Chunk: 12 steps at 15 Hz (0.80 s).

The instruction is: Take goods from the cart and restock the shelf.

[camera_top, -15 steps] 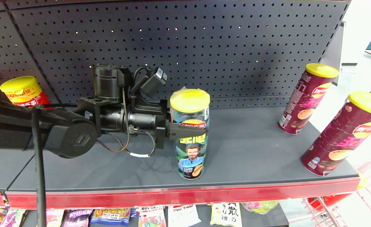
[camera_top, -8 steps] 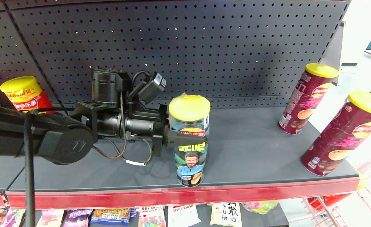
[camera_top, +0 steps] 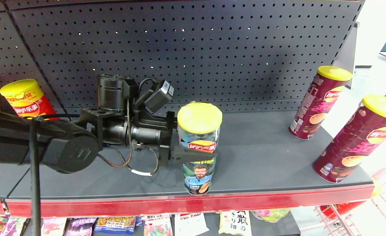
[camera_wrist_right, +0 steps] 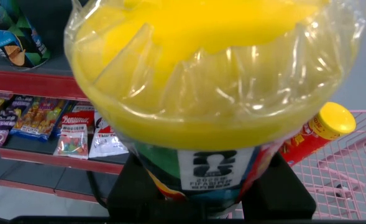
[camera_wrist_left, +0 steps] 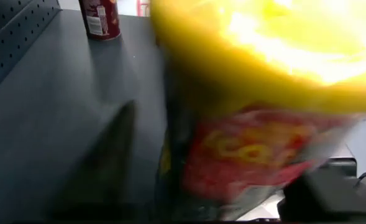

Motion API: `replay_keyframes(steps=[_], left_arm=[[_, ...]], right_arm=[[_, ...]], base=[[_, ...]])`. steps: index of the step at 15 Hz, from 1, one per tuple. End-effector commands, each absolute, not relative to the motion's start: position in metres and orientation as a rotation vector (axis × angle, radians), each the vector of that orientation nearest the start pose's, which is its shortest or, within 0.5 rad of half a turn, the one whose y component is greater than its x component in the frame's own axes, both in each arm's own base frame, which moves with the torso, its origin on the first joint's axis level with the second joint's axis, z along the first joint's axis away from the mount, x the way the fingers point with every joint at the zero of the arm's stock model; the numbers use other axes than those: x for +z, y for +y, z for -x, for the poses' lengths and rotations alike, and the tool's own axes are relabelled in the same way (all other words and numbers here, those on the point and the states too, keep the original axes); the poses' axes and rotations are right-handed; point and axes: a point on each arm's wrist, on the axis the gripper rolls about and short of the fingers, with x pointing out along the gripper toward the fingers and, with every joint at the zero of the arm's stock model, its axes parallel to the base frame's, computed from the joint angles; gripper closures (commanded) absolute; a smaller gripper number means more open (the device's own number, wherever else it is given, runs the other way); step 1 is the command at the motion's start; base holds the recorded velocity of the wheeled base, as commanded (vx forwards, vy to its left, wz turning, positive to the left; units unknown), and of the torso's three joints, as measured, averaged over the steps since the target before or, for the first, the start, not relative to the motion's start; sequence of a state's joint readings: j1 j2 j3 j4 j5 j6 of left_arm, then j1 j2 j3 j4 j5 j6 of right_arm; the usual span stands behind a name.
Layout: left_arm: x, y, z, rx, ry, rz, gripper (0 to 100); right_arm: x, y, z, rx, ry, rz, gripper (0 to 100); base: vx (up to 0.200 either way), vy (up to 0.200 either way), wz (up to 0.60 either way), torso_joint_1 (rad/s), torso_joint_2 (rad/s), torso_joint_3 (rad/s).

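On the grey metal shelf with a red front lip (camera_top: 193,201), far left: red chip tube, yellow lid (camera_top: 26,96). Left gripper (camera_top: 206,147) is opening on the green-blue chip tube with yellow lid (camera_top: 199,173), upright near the lip; base looks seated, can't confirm. Two maroon chip tubes (camera_top: 319,101) stand to the right. Right gripper (camera_wrist_right: 207,193) clamps a film-wrapped yellow-lidded tube (camera_wrist_right: 214,93) near the pink wire cart (camera_wrist_right: 350,180). Step looks like placement. Next: finish opening the left jaws, back out straight, no tipping.

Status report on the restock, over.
Left gripper opening on green can, upright at shelf front edge. Right gripper shut on second can, beside cart. Maroon cans clear to the right.
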State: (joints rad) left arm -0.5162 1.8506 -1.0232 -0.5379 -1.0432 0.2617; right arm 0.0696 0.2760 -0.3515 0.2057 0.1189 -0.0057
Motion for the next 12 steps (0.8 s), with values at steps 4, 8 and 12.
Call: replay_keyframes(steps=[4,8,12], left_arm=[[0.178,-0.175,-0.273,-1.531,0.144,-0.132,0],[0.181,-0.142,-0.245,-1.392,0.175,-0.145,0],[0.178,-0.102,-0.204,-1.139,0.21,-0.183,0]], right_arm=[[0.157,0.002,0.017,0.204,0.142,0.003,100],[0.172,0.004,0.006,0.292,0.181,0.0,100],[0.221,0.011,-0.035,0.456,0.219,0.074,100]], base=[[0.0,0.0,0.0,0.0,0.0,0.0],[0.0,0.0,0.0,0.0,0.0,0.0],[0.0,0.0,0.0,0.0,0.0,0.0]])
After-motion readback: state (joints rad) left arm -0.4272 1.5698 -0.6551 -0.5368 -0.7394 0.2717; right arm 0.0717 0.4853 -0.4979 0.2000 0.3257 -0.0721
